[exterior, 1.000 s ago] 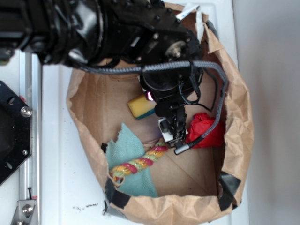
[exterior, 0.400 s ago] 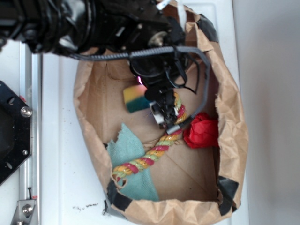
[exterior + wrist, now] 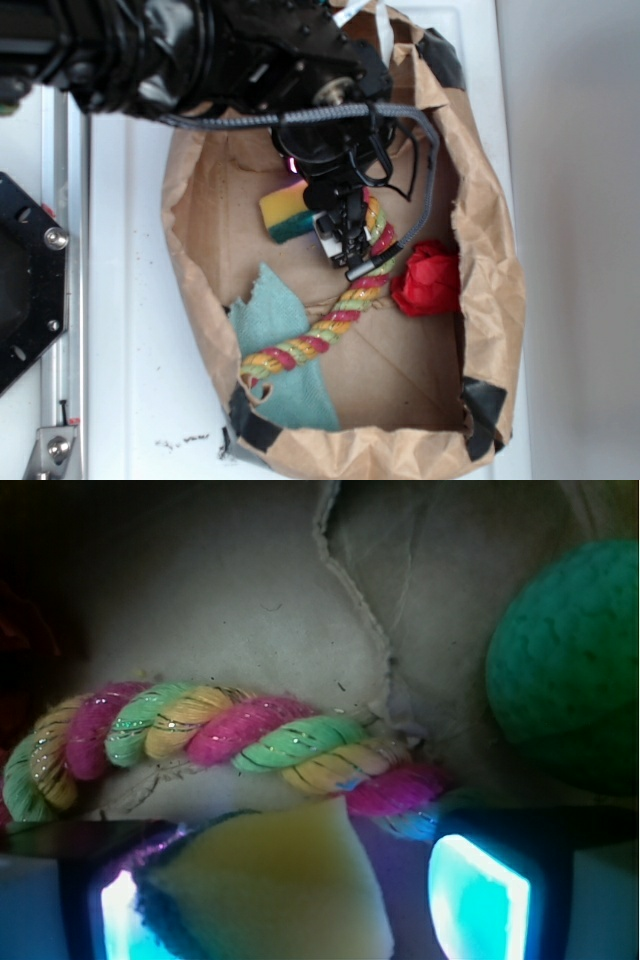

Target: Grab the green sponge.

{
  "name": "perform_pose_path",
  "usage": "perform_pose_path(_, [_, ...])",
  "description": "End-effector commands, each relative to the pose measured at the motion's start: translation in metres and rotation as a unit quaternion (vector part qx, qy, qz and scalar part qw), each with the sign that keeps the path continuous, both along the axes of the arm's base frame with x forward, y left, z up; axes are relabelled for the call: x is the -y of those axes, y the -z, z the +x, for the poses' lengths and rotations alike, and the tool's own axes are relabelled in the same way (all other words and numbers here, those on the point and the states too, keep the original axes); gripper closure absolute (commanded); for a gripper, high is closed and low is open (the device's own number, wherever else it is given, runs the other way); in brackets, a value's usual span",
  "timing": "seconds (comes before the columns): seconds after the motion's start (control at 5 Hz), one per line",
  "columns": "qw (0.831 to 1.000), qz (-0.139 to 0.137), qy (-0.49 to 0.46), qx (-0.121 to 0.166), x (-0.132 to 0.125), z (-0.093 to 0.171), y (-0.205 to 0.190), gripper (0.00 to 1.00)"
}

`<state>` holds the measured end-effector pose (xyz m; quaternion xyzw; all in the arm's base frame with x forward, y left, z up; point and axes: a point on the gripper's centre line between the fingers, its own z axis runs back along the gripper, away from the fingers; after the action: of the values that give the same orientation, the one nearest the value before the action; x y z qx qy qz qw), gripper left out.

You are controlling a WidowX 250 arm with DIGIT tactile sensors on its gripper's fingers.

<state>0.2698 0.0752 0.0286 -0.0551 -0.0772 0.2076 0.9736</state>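
The green sponge (image 3: 284,213), a yellow block with a dark green layer along one side, is between the two pads of my gripper (image 3: 345,248). In the wrist view the sponge (image 3: 270,885) sits between the two lit pads. Its green edge rests against the left pad (image 3: 113,920), and a gap separates it from the right pad (image 3: 478,895). My gripper (image 3: 300,900) is open, placed around the sponge.
The brown paper bag (image 3: 492,270) walls everything in. A twisted pink, green and yellow rope toy (image 3: 335,318) crosses the floor. A red cloth (image 3: 428,280) lies right, a teal cloth (image 3: 280,345) lower left. A round green ball (image 3: 570,670) shows right of the rope.
My arm has moved up and to the left inside the bag, uncovering more of the rope toy. The sponge has shifted slightly left with it.
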Motion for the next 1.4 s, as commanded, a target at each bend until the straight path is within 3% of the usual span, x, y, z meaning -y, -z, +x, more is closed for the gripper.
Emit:
perform_pose_path(0.0, [0.999,0.012,0.048,0.021,0.02,0.008,0.0,0.0])
perform_pose_path(0.2, [0.999,0.014,0.04,0.031,0.022,0.006,0.0,1.0])
perform_pose_path(0.8, [0.995,0.018,0.062,0.073,0.021,0.012,-0.047,1.0])
perform_pose_path(1.0, [0.984,0.006,0.133,0.117,0.04,0.022,-0.098,1.0])
perform_pose_path(1.2, [0.971,-0.003,0.192,0.143,0.06,0.031,-0.136,1.0])
